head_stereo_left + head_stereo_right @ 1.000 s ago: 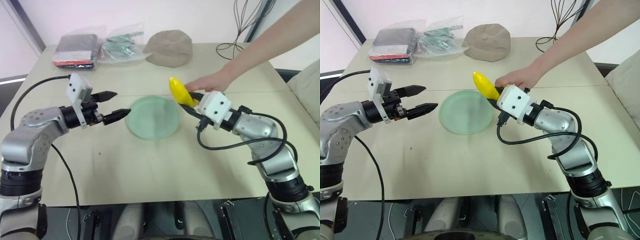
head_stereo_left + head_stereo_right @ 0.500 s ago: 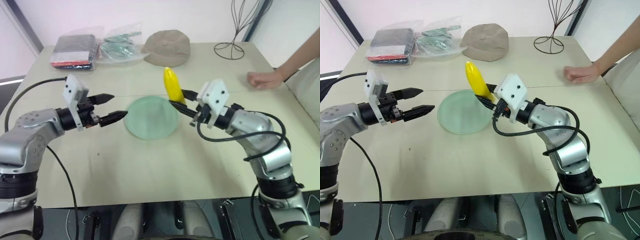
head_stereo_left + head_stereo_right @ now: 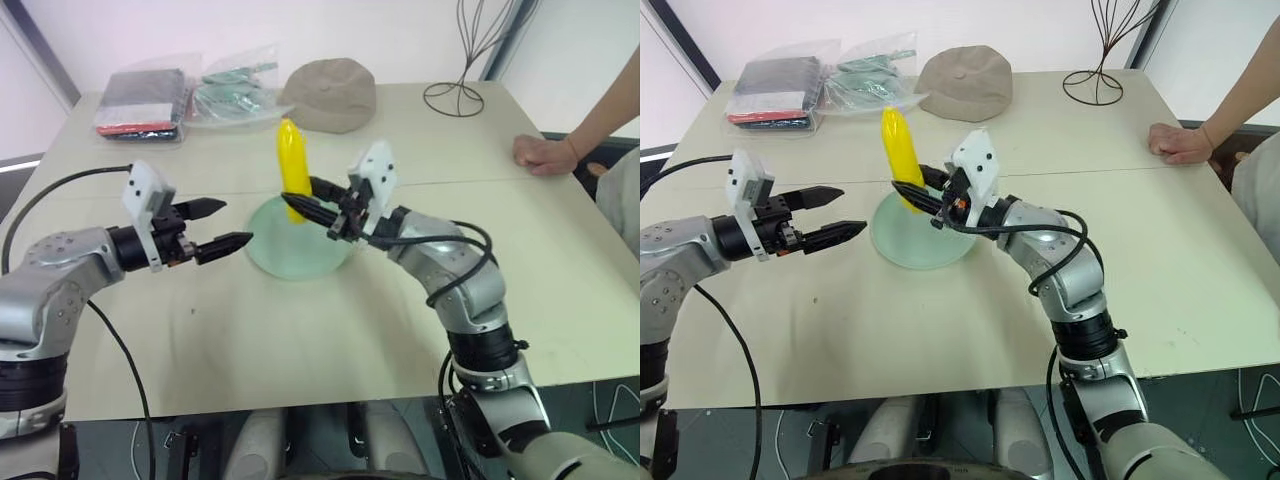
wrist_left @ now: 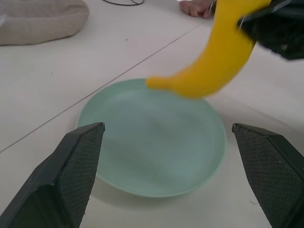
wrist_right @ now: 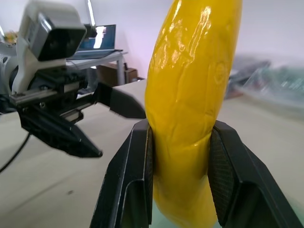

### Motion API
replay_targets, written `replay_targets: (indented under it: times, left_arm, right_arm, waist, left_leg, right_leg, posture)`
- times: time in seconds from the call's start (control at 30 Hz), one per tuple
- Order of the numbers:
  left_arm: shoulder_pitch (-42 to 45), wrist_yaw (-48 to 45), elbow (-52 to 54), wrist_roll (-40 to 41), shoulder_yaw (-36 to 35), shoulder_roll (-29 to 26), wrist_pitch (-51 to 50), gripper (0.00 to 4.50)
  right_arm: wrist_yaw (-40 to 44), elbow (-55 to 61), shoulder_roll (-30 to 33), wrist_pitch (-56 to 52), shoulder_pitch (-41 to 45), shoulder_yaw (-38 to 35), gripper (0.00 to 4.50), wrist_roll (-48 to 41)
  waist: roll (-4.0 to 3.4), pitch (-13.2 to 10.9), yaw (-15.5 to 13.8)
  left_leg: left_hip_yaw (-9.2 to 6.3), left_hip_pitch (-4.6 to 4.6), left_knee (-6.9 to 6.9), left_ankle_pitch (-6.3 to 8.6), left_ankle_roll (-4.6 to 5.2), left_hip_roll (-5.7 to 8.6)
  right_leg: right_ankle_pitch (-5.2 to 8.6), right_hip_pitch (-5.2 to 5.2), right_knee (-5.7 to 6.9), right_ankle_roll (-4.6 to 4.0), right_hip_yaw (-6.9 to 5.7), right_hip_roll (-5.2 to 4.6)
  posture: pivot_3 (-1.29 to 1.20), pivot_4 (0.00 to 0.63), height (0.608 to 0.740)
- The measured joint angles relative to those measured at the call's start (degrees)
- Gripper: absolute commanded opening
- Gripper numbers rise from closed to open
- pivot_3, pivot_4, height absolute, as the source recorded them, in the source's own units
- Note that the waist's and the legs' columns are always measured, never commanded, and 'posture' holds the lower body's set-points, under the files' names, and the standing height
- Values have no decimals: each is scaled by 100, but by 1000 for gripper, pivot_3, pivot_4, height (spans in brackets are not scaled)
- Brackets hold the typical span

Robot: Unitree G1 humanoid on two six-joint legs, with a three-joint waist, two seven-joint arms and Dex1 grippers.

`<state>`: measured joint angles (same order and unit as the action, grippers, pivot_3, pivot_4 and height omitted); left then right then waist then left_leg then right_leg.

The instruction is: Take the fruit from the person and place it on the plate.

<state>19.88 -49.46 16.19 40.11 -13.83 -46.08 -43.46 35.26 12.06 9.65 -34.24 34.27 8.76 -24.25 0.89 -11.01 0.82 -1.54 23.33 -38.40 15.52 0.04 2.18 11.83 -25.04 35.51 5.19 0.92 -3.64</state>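
The fruit, a yellow banana [image 3: 291, 160], stands nearly upright above the far part of the mint-green plate [image 3: 290, 256]. My right gripper [image 3: 297, 196] is shut on its lower half, and both black fingers [image 5: 131, 180] press the peel [image 5: 190, 90]. My left gripper [image 3: 238, 221] hovers open just left of the plate, pointing at it, with nothing between its fingers [image 4: 71, 175]. The left wrist view shows the banana [image 4: 216, 59] over the plate's far rim [image 4: 156, 187]. The person's hand [image 3: 543, 153] rests on the table at the far right, apart from the banana.
A tan cap [image 3: 328, 93] lies behind the plate. Two plastic bags [image 3: 150, 100] sit at the back left. A black wire stand [image 3: 462, 70] is at the back right. A seam [image 3: 500, 182] crosses the table.
My right gripper has carried the banana left from the person's hand to over the plate and rolled it upright. The person's hand has drawn back to the right. My left gripper barely moved.
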Motion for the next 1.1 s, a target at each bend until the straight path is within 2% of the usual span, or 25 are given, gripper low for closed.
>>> replay_targets:
  times: [0.43,0.77,1.03,1.07,1.1]
  left_arm:
    - [-101,95,151,180,-118,-106,-160,4500]
    - [-643,-44,601,518,-550,-581,-456,4500]
    - [-820,-24,742,668,-680,-641,-498,4500]
    - [-820,-12,742,670,-688,-647,-499,4500]
    - [-820,0,742,671,-691,-648,-499,4500]
  right_arm:
    - [-577,-991,-998,-511,-87,9,968,-208]
    - [-923,-1090,-1143,-947,-167,-311,968,-447]
    - [-1028,-1171,-1183,-904,-204,-447,968,-528]
    - [-1038,-1189,-1185,-883,-204,-455,1961,-526]
    - [-1099,-1229,-1174,-862,-202,-474,2372,-504]
  waist:
    - [1,1,21]
    - [0,2,34]
    - [1,2,25]
    - [1,2,25]
    - [2,3,25]
  left_leg:
    - [1,-2,27,-19,-30,2]
    - [0,-8,27,-19,-30,1]
    - [0,-17,27,-19,-30,1]
    - [0,-18,27,-19,-30,1]
    - [0,-21,27,-19,-30,1]
  right_leg:
    - [1,-33,40,-10,1,7]
    - [5,-30,43,-16,1,8]
    - [5,-22,45,-16,0,9]
    - [5,-21,47,-16,-1,9]
    - [5,-18,47,-16,-1,9]
  posture:
    - [0,150,740]
    - [0,150,740]
    - [0,150,740]
    - [0,150,740]
    - [0,150,740]
